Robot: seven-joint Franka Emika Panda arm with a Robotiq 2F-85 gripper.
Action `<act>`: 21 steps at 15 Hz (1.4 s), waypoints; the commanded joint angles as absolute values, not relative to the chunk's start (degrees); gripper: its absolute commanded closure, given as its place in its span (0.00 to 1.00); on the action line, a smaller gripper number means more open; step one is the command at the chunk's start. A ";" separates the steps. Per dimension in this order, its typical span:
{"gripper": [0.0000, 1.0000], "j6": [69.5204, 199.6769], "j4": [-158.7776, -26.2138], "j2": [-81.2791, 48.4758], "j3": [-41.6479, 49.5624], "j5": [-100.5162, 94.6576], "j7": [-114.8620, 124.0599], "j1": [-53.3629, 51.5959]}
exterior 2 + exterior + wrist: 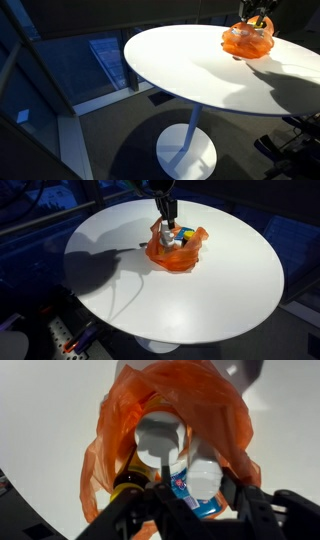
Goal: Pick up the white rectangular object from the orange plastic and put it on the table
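Currently my gripper (185, 500) hangs directly over the orange plastic bag (110, 430), jaws partly open, closing and holding nothing. The white object (160, 438) lies in the bag's open mouth, just ahead of the jaws in the wrist view; I cannot tell its long axis. Crinkly translucent film crowds it, beside a blue-labelled white bottle (203, 482), all on the smooth white surface (100, 270).

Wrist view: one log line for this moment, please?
gripper: open, over orange bag | white object: inside bag | table: round, white
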State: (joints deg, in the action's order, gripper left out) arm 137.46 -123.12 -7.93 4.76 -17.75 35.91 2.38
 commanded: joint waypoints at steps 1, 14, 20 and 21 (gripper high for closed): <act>0.77 138.59 -121.84 -7.84 5.52 -20.04 36.40 1.22; 0.90 136.97 -120.39 -3.95 5.39 -20.72 36.57 0.92; 0.90 133.40 -117.64 1.92 3.92 -19.08 36.11 1.36; 0.90 132.85 -117.26 2.92 3.52 -18.81 36.00 1.42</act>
